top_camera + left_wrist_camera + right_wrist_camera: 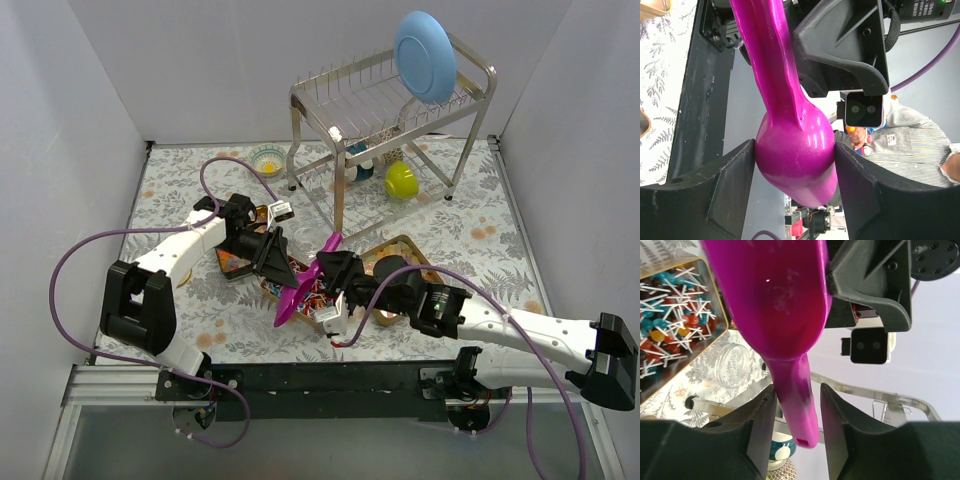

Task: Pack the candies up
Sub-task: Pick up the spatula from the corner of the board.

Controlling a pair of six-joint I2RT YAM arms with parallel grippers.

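Candies (318,293) lie heaped in a gold tin tray (268,288) at the middle of the table, right under the two grippers. A magenta scoop (293,300) crosses above them, its long axis slanting from near-left to far-right. The left gripper (288,268) reaches in from the left and the right gripper (325,264) from the right. Both are at the scoop, so neither arm is clearly nearer.

From the left wrist, the left fingers (730,190) press on both sides of the scoop's rounded bowl, clenched on it, and the handle runs away toward the right gripper's housing. No candies show here.

From the right wrist, the right fingers (762,440) sit on either side of the narrow handle and are not yet closed on it. The hollow bowl (775,295) beyond them is bare. The candies (670,325), on white sticks, fill the tray to the left of the bowl, with a clear jar (735,365) just beside it. My judgement is that the bowl must tip leftward into that heap.
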